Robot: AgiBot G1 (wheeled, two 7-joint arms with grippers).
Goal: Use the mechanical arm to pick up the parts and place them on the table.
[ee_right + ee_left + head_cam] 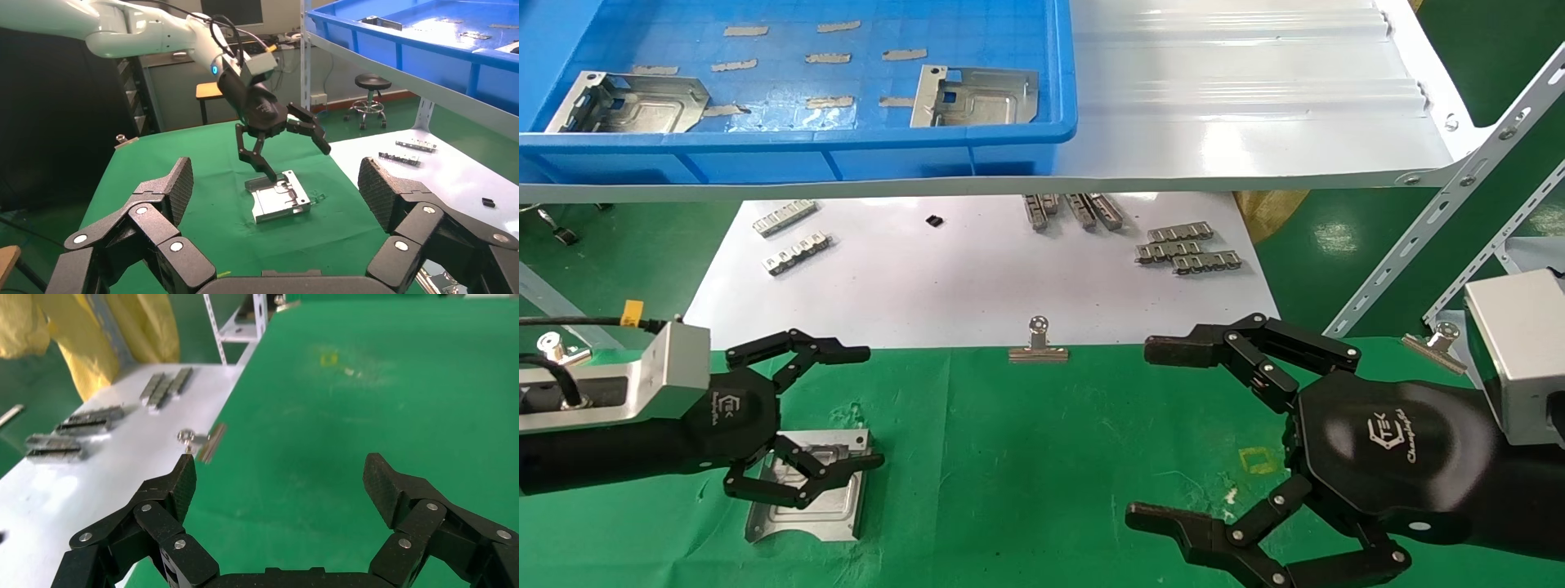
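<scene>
One silvery stamped part (pixel 817 506) lies flat on the green cloth table (pixel 1026 457) at the front left. My left gripper (pixel 869 408) is open and holds nothing. Its lower finger (pixel 846 467) hangs above the part and does not touch it. The left wrist view shows only green cloth between its fingertips (pixel 281 474). My right gripper (pixel 1144 433) is open and empty, high over the cloth at the front right. In the right wrist view (pixel 275 177) it faces the part (pixel 280 199) and the left gripper (pixel 287 144). Two more parts (pixel 629 102) (pixel 977 96) lie in the blue tray (pixel 805 151).
The tray sits on a white shelf (pixel 1254 106) overhanging the back. Below it a white sheet (pixel 944 278) carries toothed metal strips (pixel 1185 249) (pixel 793 237). Binder clips (pixel 1038 347) (pixel 1438 343) sit at the cloth's back edge. A slanted perforated rail (pixel 1434 220) stands at the right.
</scene>
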